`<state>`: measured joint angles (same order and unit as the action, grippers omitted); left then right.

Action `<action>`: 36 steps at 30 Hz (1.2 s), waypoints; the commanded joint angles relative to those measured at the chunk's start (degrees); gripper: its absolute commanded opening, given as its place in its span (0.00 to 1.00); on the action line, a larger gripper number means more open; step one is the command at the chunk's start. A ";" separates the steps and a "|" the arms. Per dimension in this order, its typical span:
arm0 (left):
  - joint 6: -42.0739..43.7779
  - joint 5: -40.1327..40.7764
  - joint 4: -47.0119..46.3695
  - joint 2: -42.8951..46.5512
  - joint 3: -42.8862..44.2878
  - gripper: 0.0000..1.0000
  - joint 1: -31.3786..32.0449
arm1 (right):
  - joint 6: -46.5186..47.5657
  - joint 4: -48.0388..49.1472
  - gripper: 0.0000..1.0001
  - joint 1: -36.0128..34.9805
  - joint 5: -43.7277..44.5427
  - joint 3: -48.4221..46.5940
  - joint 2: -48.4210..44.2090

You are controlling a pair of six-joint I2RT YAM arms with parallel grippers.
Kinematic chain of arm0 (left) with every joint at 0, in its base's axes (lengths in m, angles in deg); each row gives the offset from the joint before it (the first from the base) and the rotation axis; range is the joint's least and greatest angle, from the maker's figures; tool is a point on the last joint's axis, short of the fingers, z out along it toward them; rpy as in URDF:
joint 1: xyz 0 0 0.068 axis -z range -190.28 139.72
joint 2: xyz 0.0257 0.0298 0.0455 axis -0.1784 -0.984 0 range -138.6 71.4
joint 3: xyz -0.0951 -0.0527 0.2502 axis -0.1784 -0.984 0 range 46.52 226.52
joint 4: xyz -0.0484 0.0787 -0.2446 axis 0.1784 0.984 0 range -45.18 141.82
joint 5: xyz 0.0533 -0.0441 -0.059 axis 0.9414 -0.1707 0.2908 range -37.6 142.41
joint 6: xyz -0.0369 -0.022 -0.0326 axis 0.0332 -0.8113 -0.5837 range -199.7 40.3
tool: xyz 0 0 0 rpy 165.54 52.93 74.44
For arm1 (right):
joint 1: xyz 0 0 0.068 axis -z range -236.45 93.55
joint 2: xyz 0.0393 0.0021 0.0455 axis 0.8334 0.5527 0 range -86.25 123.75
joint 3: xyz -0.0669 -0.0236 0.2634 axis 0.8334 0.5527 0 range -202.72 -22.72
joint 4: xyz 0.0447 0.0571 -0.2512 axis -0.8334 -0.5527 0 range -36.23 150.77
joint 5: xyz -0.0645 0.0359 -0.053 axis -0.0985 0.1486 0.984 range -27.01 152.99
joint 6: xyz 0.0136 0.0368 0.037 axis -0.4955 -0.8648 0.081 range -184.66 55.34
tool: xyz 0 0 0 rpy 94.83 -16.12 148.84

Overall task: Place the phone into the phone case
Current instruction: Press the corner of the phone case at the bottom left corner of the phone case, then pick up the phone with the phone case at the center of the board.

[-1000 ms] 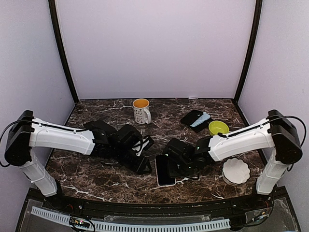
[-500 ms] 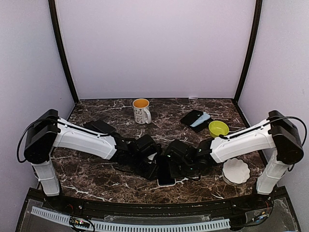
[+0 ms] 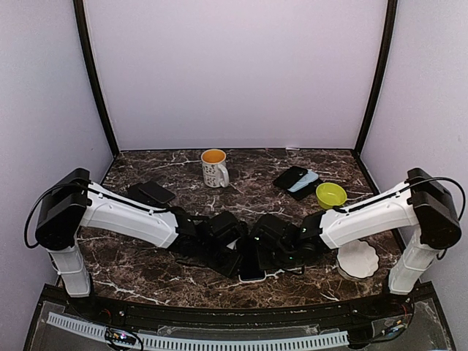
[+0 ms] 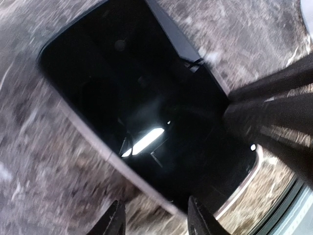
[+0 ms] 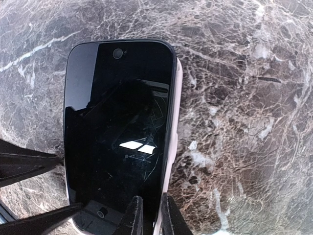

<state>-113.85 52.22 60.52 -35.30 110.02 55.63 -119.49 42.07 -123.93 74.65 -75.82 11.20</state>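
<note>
Close to the table's (image 3: 146,272) near edge, about midway along it, the phone (image 5: 117,132) lies screen up on the pale phone case (image 5: 172,147). The case's rim shows along one long side, but whether the phone is seated in it cannot be told.

A second ago the left gripper (image 4: 156,221) lay well to the phone's left. It has since swung in to the phone's left edge, fingers (image 4: 115,223) apart, with that edge running under the gap. The right gripper (image 5: 151,218), wider before, now has its fingers nearly together astride the opposite edge and the case rim; whether they pinch it is unclear.

From above, both grippers cover all but the phone's near end, and the left wrist view is blurred.

Towards the right edge, a white scalloped dish (image 3: 362,262) lies in front of the right arm. Farther back sit a yellow-green bowl (image 3: 330,194), a dark and pale-blue stack (image 3: 296,180) and a mug (image 3: 213,167). A black flat slab (image 3: 151,192) lies on the left.
</note>
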 commanded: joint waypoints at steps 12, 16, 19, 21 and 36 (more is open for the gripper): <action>7.96 14.44 13.42 3.18 4.37 0.44 -0.57 | 1.76 -15.08 0.19 -2.00 3.19 -6.58 1.33; 16.63 11.22 7.61 14.28 5.03 0.51 -1.95 | 3.85 -18.40 0.68 -3.26 5.26 -12.52 -0.87; 19.96 5.43 3.69 19.77 4.28 0.80 -7.11 | 2.62 -21.08 0.98 -3.14 6.57 -15.48 -0.68; 19.12 6.19 3.97 21.73 5.00 0.96 -11.31 | 2.12 -22.44 0.99 -3.19 6.37 -17.02 1.01; 16.35 -0.92 5.10 16.77 6.64 0.99 -29.08 | -1.97 -22.54 0.99 -0.93 0.67 -21.23 11.97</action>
<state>-97.06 53.07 64.87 -20.24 118.04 27.31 -120.88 20.06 -125.64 76.90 -95.03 22.24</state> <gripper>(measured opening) 0.989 0.986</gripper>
